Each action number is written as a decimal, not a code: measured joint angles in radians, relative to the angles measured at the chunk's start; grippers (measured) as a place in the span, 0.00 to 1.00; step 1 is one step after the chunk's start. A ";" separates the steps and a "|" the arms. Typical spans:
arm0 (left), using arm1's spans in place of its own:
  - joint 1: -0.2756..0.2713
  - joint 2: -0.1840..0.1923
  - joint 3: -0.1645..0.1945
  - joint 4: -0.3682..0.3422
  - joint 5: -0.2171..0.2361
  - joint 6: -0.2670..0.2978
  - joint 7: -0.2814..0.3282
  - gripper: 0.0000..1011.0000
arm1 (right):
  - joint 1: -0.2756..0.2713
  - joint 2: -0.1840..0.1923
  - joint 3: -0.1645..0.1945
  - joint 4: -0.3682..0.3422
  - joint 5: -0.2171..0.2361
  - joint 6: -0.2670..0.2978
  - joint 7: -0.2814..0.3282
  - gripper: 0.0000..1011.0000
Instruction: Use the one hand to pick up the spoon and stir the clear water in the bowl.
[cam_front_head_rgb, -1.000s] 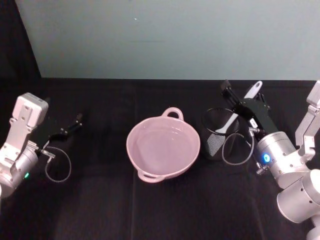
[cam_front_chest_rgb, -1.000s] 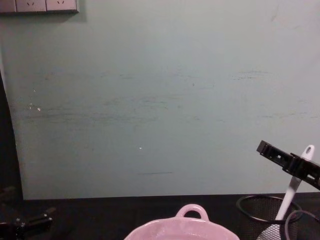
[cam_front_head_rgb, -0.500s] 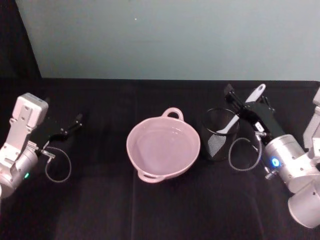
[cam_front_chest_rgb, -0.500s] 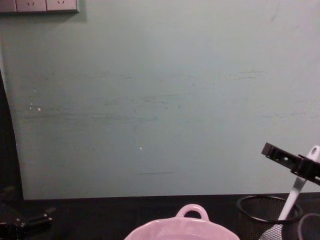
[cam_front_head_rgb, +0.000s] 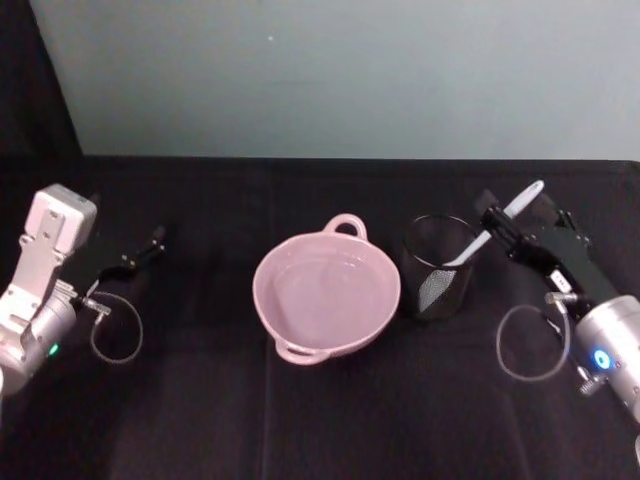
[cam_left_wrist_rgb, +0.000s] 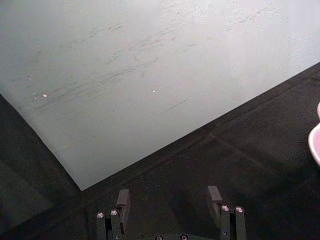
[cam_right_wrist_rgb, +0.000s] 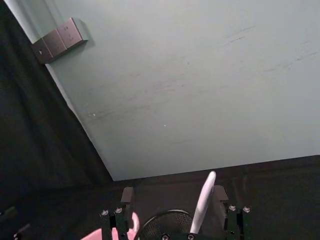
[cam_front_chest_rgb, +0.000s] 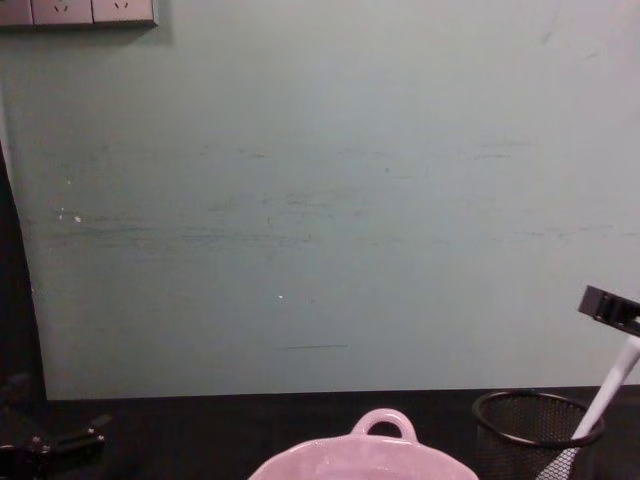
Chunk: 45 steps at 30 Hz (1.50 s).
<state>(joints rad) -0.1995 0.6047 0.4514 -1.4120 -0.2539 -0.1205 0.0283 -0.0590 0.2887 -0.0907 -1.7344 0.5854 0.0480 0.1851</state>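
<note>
Bowl (cam_front_head_rgb: 327, 292) of water (cam_front_head_rgb: 325, 295) is seen already stirred at the cloth's centre. Just right of the bowl, a mesh cup (cam_front_head_rgb: 437, 268) holds the leaning spoon (cam_front_head_rgb: 492, 227), whose handle is straddled by the right hand (cam_front_head_rgb: 521, 222), fingers spread and no longer closed. Gripping, lifting and stirring are done. Well left of the bowl, the left hand (cam_front_head_rgb: 147, 245) is parked, open.

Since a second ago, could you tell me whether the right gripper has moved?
Yes. In the head view the right gripper has shifted toward the robot's right, away from the mesh cup, which stays put, tilting the spoon with it.
</note>
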 joint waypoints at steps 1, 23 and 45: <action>0.000 0.000 0.000 0.000 0.000 0.000 0.000 1.00 | -0.005 0.004 0.002 -0.005 0.000 0.000 0.000 0.99; 0.000 0.000 0.000 0.000 0.000 0.000 0.000 1.00 | -0.085 0.107 0.049 -0.015 -0.089 -0.031 0.020 0.99; 0.000 0.000 0.000 0.000 0.000 0.000 0.000 1.00 | -0.083 0.072 0.080 0.148 -0.259 -0.199 0.018 0.99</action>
<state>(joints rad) -0.1995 0.6047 0.4514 -1.4120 -0.2539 -0.1206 0.0283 -0.1416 0.3608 -0.0111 -1.5860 0.3269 -0.1514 0.2032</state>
